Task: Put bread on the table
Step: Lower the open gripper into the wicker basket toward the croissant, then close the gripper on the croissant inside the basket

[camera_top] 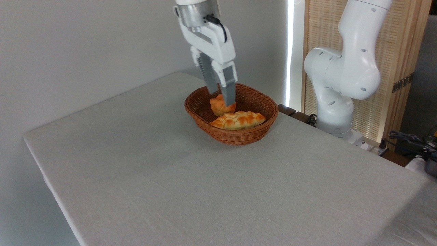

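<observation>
The bread (239, 120), a long braided golden loaf, lies in the front part of the brown wicker basket (235, 136) on the grey-clothed table (153, 164). A small round orange bun (218, 107) sits behind it in the basket. My gripper (222, 97) hangs open above the basket. Its fingers are in the air above the bun, and the nearer finger (229, 92) covers the bun's right upper edge. The loaf is apart from the fingers, just in front of and below them. The fingers do not press on the bun.
The arm's white base (336, 89) stands beyond the table's far right edge, with a wooden slatted screen (403, 51) behind it. Cables and dark gear (416, 143) lie at the right border. A pale wall runs behind the table.
</observation>
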Motion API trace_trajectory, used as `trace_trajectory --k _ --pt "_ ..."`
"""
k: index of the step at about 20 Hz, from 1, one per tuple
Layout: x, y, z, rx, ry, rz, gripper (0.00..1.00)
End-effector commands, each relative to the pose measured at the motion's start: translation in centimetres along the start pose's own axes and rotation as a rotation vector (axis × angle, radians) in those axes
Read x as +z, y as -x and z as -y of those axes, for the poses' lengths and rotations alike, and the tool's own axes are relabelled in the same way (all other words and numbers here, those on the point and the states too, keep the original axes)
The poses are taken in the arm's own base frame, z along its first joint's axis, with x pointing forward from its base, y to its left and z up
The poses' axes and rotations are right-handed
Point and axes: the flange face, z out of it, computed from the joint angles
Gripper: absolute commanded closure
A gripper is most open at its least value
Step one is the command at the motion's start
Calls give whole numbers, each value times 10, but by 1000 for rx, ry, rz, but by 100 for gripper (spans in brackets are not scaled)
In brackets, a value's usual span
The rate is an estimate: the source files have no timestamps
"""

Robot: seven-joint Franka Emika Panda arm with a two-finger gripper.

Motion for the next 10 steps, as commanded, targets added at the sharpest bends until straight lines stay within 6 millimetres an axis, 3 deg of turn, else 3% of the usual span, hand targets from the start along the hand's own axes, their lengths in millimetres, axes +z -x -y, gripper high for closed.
trace_trajectory --k 1,3,10 --pt "39 6 -39 123 48 32 0" --pt "59 12 -47 153 89 38 0" --pt "117 -8 -66 226 77 37 0"
